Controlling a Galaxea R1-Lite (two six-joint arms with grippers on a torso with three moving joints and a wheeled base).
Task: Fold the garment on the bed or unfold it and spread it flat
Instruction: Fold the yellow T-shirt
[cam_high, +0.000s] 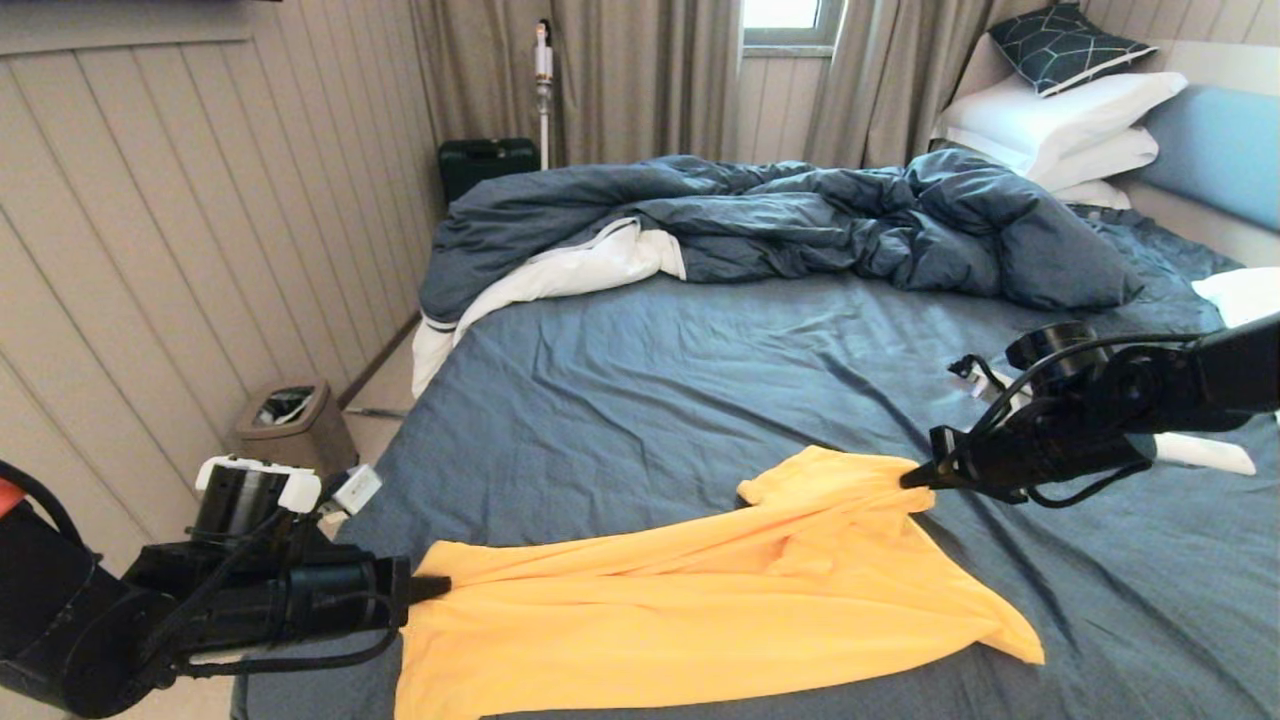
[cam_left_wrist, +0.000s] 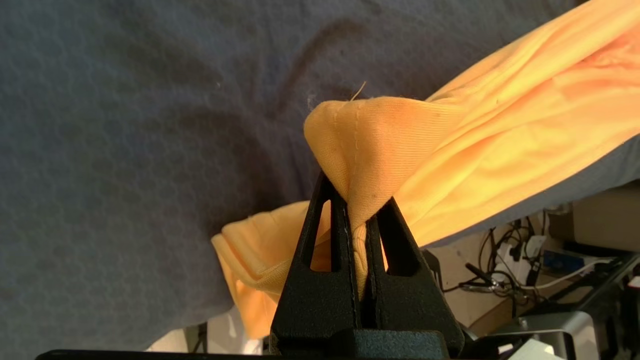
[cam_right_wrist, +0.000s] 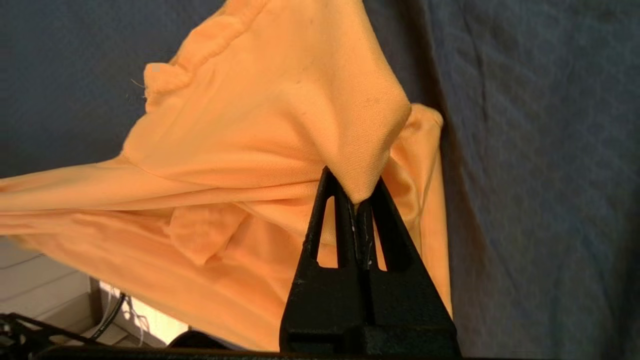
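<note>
Head view: yellow garment (cam_high: 700, 600) stretched across the near edge of the bed (cam_high: 640, 400), pulled into a long band between two hands, lower edge draping over the bed's front. Left hand (cam_high: 432, 587) low at the near left corner of the bed, clamped tight on one end of the garment. Right hand (cam_high: 912, 478) further in and to the right, above the dark blue-grey sheet, pinching the opposite end, fabric rising to a small peak at the grip. A loose flap hanging toward the near right, lying on the sheet. Behind, well apart from the garment: rumpled blue duvet (cam_high: 780, 225) with white underside showing, heaped across the far half of the bed; white pillows (cam_high: 1060, 125) stacked against the light blue headboard (cam_high: 1215, 150) at far right, a dark patterned cushion (cam_high: 1065, 45) on top. On the floor to the left, beside the bed: a small bin (cam_high: 292, 422). Left wrist view: left hand (cam_left_wrist: 356, 200) fully closed, hemmed corner of the garment (cam_left_wrist: 380, 145) squeezed between the fingers, cloth bunched above the tips and trailing away taut over the sheet. Right wrist view: right hand (cam_right_wrist: 354, 192) likewise closed, a fold of the garment (cam_right_wrist: 280, 125) nipped between the fingers, the rest spreading sideways in soft creases, a ribbed edge visible further up.
</note>
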